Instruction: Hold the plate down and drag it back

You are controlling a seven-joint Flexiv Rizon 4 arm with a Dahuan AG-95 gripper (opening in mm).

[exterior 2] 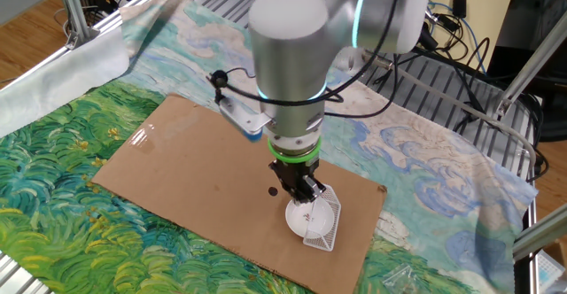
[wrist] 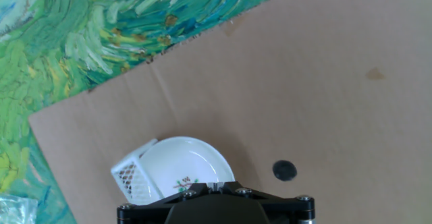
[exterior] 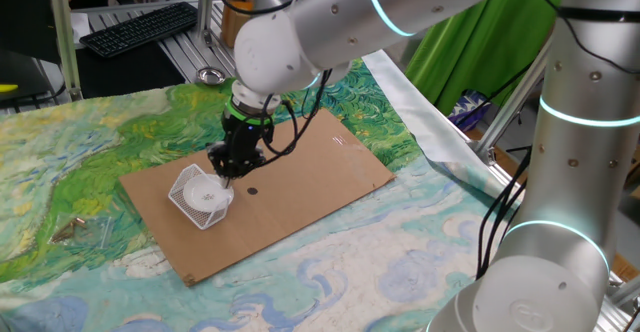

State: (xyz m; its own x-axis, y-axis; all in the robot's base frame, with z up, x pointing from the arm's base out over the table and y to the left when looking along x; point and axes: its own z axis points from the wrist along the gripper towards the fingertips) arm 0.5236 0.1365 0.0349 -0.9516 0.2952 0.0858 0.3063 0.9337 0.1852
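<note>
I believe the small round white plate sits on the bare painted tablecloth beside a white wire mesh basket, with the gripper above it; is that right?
Not quite: the small round white plate rests partly in the white wire mesh basket, not on the painted tablecloth. The hand view shows this. The gripper above it is as you said.

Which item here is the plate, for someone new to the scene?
Find the brown cardboard sheet on the painted cloth. Near one end, under the tool, sits the plate: a small round white dish with a floral mark inside. It rests partly in a white mesh basket, which is boxy.
</note>
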